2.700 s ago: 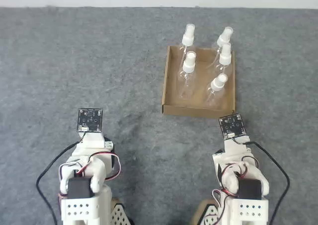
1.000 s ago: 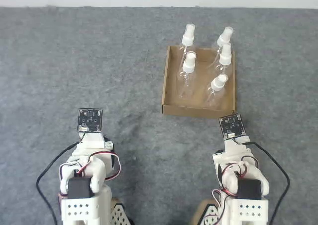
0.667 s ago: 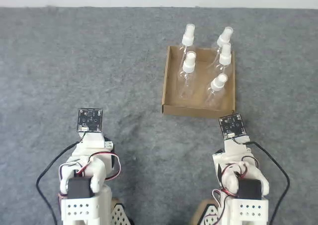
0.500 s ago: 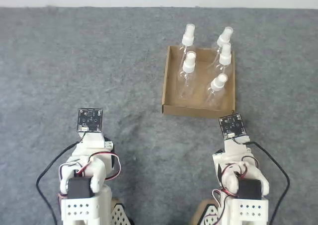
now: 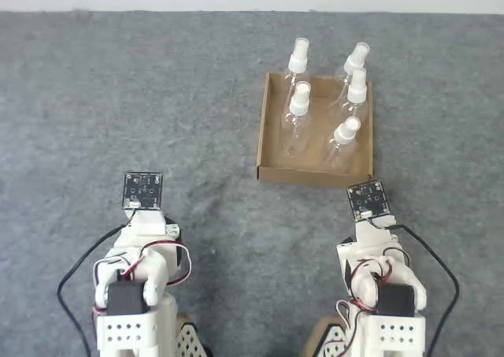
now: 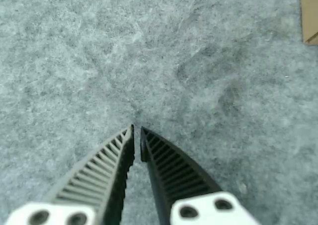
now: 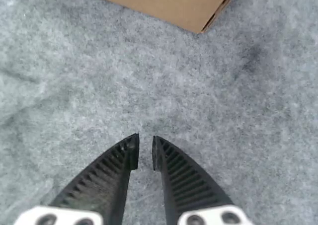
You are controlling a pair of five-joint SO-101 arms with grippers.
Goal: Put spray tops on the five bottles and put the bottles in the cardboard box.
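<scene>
The five capped bottles (image 5: 300, 105) stand upright in the cardboard box (image 5: 313, 174), just ahead of your right arm (image 5: 370, 239) jaws and farther from the left arm (image 5: 143, 231) jaws, both pairs together, empty above the surface (image 5: 157, 97).

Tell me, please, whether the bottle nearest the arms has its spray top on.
On: a white spray top caps that clear bottle inside the cardboard box.

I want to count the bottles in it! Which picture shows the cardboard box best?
The high view. It looks down on the whole box, with all five bottles standing in it. The right wrist view catches one side and corner of the box; the left wrist view catches a tiny corner of the box.
</scene>
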